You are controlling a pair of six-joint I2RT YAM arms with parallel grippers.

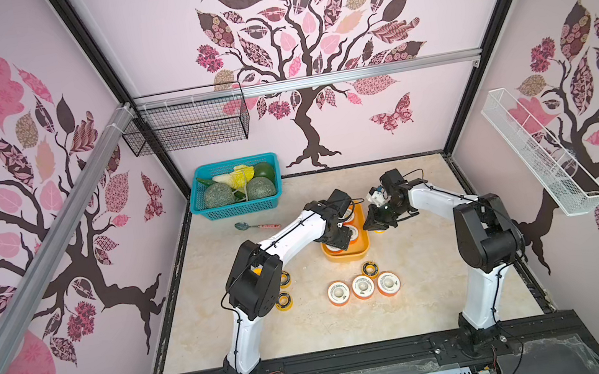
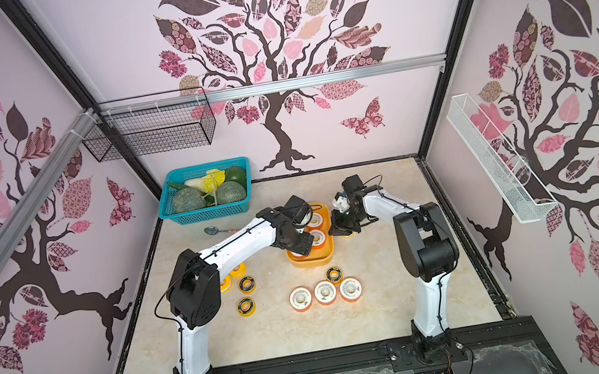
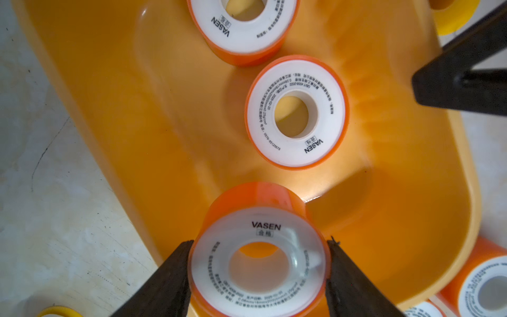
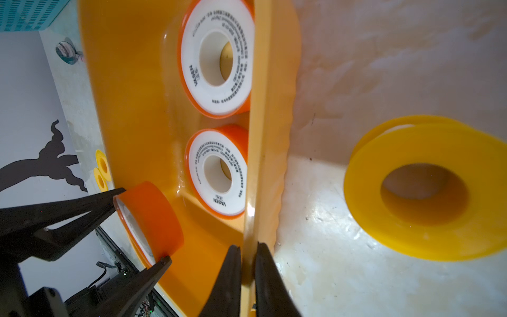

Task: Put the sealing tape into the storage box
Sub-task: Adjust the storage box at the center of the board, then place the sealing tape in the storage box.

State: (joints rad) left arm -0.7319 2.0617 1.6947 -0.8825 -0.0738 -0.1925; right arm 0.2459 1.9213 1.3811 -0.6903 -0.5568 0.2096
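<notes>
The yellow-orange storage box [image 1: 346,256] sits mid-table. My left gripper [image 3: 260,243] is shut on an orange-rimmed, white-faced sealing tape spool [image 3: 259,274], held just above the box's near end. Two like spools [image 3: 297,112] [image 3: 242,22] lie flat inside. My right gripper [image 4: 248,245] is shut on the box's right wall [image 4: 263,109]. A plain yellow spool [image 4: 428,189] lies on the table beside that wall. Three orange-rimmed spools [image 1: 363,286] and a black-faced one [image 1: 370,268] lie in front of the box. More yellow spools [image 1: 284,300] lie by the left arm.
A teal basket [image 1: 236,205] of produce stands at the back left, with a spoon [image 1: 251,225] in front of it. A black wire basket [image 1: 192,125] hangs on the back wall and a white mesh one [image 1: 542,155] on the right wall.
</notes>
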